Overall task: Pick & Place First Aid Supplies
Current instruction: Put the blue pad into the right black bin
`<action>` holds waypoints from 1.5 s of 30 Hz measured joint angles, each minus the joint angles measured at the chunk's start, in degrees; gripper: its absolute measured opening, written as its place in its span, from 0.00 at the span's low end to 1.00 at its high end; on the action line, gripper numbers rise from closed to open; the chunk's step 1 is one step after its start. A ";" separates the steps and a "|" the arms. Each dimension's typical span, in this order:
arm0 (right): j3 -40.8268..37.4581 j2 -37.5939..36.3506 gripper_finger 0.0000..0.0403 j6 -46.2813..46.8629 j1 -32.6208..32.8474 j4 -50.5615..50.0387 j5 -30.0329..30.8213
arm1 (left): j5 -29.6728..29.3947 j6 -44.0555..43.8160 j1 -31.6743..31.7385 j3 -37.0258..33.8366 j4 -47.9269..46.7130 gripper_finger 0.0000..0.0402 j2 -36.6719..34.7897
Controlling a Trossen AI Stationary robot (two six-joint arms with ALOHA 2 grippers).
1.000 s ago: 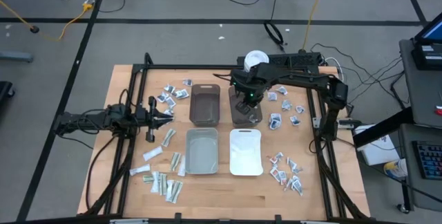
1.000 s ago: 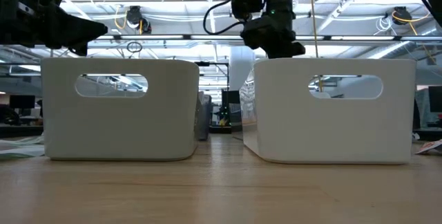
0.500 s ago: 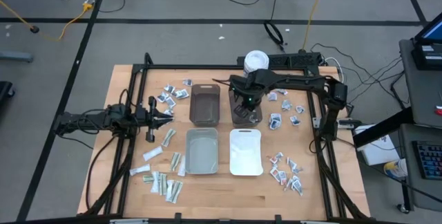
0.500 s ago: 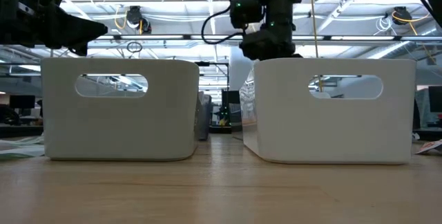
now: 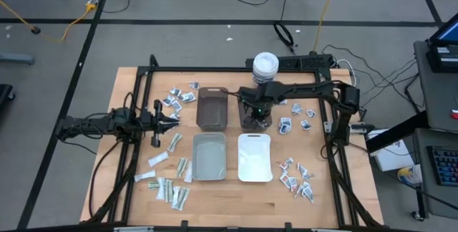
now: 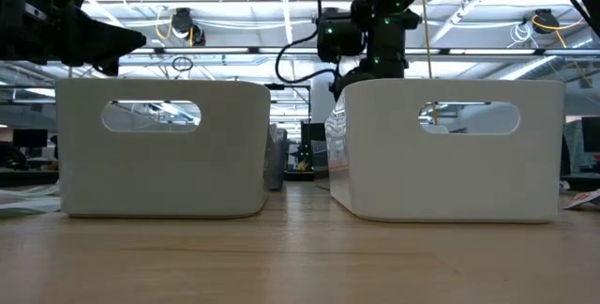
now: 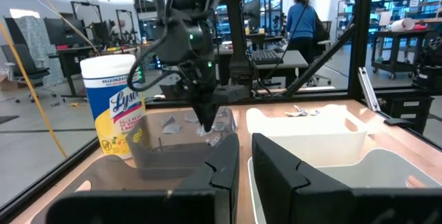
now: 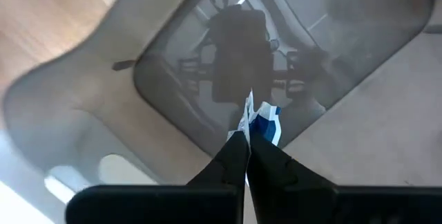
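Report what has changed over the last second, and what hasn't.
The right gripper, shut on a packet with blue marks, has come down over the grey bin at the back right; its arm has drawn in toward the round tub. The left gripper stayed parked left of the brown bin. Bins and loose packets are unmoved.

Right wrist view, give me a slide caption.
Right pincer shut on a blue-and-white packet above a grey bin.

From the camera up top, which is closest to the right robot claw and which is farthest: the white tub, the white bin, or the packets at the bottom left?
From the right gripper:
1. White bin, just in front of it.
2. White tub, behind it at the table's back edge; nearly as close as the bin.
3. Bottom-left packets, far across the table, clearly farthest.
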 joint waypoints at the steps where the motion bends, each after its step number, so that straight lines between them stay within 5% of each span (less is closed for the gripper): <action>1: -0.47 0.02 0.00 0.26 0.10 0.27 0.07 | 0.01 0.00 0.00 0.00 0.00 0.12 0.00; 9: -1.02 0.00 0.06 0.86 0.55 1.34 2.13 | 0.01 0.00 0.01 0.00 0.00 0.12 0.00; 25: -1.02 0.00 0.42 -0.58 1.29 2.28 2.72 | 0.01 0.00 0.01 0.00 0.00 0.12 0.00; 45: 1.29 -7.82 0.42 0.07 1.29 -4.44 2.54 | 0.01 0.00 0.00 0.00 0.00 0.12 0.01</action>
